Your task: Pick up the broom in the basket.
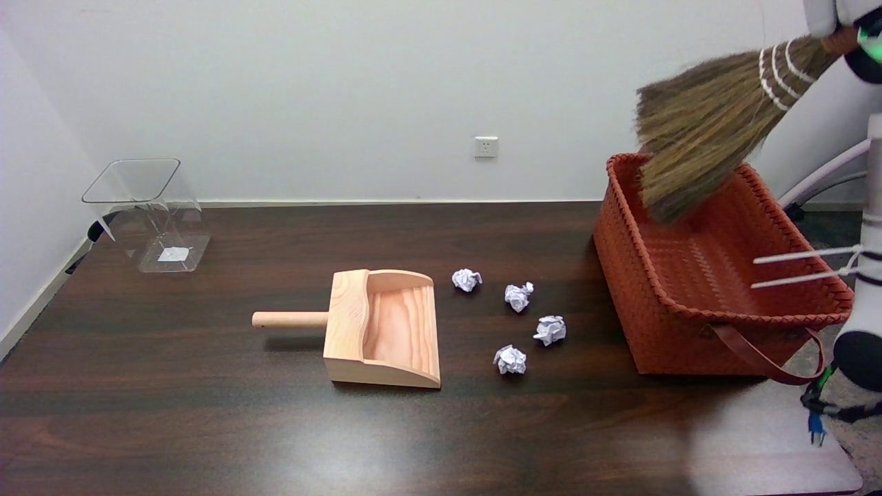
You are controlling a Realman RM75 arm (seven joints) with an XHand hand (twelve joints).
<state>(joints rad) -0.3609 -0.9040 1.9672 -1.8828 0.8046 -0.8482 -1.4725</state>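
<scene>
A wooden dustpan (pixel 383 329) lies on the worktop (pixel 207 413) while, at two o'clock, the hand (pixel 861 41) grips a broom (pixel 710 124) above the basket (pixel 716 289).

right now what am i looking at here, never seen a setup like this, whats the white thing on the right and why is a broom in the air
One camera looks down across a dark table. The white parts at the right edge are a robot's arm. Its hand sits at the top right corner, mostly cut off, so the fingers can't be seen clearly. It appears to hold the broom by its handle, bristles hanging over the orange basket. Also on the table: a wooden dustpan, four paper balls and a clear bin.
</scene>
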